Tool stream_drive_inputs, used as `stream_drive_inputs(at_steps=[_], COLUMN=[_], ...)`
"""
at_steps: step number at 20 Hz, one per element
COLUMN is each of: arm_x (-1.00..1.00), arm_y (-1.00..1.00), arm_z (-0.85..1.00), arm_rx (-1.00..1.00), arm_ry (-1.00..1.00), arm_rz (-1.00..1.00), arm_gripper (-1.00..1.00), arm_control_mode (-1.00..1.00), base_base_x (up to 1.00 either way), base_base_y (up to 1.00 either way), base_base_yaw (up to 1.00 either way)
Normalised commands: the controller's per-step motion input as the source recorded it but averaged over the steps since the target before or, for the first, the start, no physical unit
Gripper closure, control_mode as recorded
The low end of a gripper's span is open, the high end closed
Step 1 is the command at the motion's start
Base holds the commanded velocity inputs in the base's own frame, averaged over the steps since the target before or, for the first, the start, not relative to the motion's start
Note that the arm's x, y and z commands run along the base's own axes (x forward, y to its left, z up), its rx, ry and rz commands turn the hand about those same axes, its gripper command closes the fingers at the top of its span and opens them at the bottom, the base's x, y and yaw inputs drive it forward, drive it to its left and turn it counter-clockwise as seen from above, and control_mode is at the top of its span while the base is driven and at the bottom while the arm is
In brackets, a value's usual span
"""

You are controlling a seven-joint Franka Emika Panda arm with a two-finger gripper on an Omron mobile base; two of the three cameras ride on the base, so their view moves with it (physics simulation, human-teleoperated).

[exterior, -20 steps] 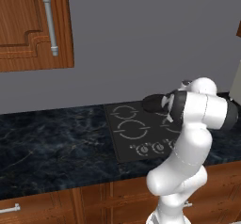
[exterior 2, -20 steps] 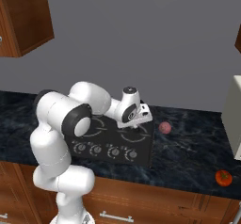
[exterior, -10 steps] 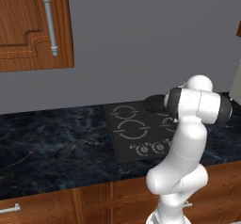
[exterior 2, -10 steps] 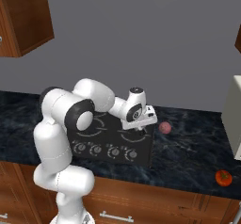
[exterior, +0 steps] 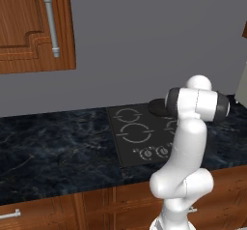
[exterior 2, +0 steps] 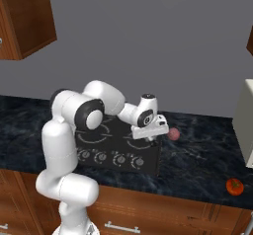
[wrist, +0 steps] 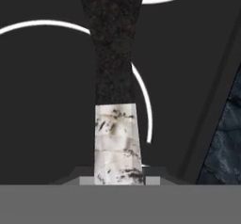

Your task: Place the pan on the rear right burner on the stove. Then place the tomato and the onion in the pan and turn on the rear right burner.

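The black pan [exterior: 157, 107] sits at the rear right of the black glass stove [exterior: 137, 144], over the rear right burner, half hidden behind my arm. In the hand view its dark handle with the pale tip [wrist: 116, 143] runs straight down between my fingers and crosses a pale ring arc [wrist: 143, 100]. My gripper [exterior 2: 149, 133] is shut on that handle at the stove's [exterior 2: 116, 152] right edge. The pinkish-purple onion [exterior 2: 173, 134] lies on the counter just right of the gripper. The orange-red tomato [exterior 2: 234, 186] rests far right near the counter's front edge.
A white appliance [exterior 2: 245, 123] stands at the far right of the dark marble counter [exterior: 53, 142]. Wooden wall cabinets [exterior: 34, 26] hang at the upper left. The row of knobs [exterior 2: 111, 158] lines the stove's front edge.
My gripper has shifted a little to the right and lower with the pan handle, closer to the onion. My elbow has swung back. The onion and tomato have not moved.
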Motion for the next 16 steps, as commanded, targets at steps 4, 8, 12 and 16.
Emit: stream_drive_inputs(at_steps=[4, 8, 12, 16], arm_x=[0.0, 0.0, 0.0, 0.0], arm_y=[-0.01, 0.0, -0.07, -0.27], arm_z=[-0.16, 0.0, -0.03, -0.03], arm_rx=[-0.04, 0.0, 0.03, 0.07], arm_ry=[0.04, 0.0, 0.0, 0.0], arm_rz=[0.0, 0.0, 0.0, -0.03], arm_gripper=[1.0, 1.0, 1.0, 1.0], arm_control_mode=[-1.0, -1.0, -1.0, -1.0], base_base_x=[0.0, 0.0, 0.0, 0.0], base_base_y=[0.0, 0.0, 0.0, 0.0], base_base_yaw=[0.0, 0.0, 0.0, 0.0])
